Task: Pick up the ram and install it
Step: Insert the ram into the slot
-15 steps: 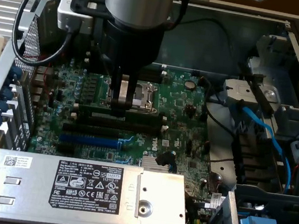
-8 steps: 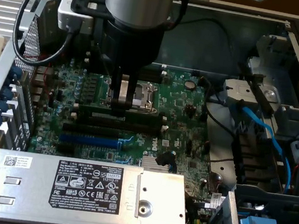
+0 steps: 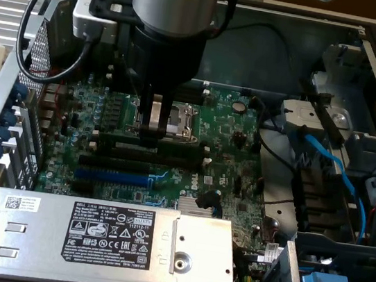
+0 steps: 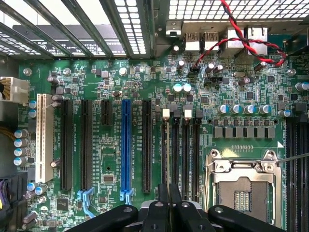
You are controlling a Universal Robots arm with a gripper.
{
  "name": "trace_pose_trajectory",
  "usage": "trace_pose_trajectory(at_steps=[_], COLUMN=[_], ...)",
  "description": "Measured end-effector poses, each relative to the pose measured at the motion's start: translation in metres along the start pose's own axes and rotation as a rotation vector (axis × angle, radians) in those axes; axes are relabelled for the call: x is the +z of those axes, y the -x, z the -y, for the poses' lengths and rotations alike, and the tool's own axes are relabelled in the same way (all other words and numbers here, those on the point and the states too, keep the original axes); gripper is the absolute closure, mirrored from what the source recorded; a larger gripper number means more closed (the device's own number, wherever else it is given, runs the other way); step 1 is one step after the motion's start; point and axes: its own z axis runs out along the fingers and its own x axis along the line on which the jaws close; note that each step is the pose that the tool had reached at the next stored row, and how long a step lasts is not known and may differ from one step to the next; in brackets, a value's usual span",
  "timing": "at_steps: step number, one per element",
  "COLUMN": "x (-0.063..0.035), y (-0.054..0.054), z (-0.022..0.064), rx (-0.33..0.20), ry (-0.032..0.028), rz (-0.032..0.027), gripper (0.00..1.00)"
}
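1 arm, upright over the motherboard, its tool narrow around the ram at the black slots.

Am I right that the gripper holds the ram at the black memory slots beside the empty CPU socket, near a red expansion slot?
Not quite: the expansion slot is blue, not red, as the wrist view shows. The rest stands: the gripper holds the ram at the black memory slots beside the empty CPU socket.

Pincer on the ram over the memory slots, processor socket just behind, power supply in front
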Motion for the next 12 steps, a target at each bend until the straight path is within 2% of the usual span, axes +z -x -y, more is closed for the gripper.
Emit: trace_pose_trajectory(at_steps=[5,12], x=[0.0,0.0005], y=[0.0,0.0], z=[0.0,0.0], rx=[0.0,0.0], ry=[0.0001,0.0], rz=[-0.0048,-0.0067], gripper=[0.88,0.88])
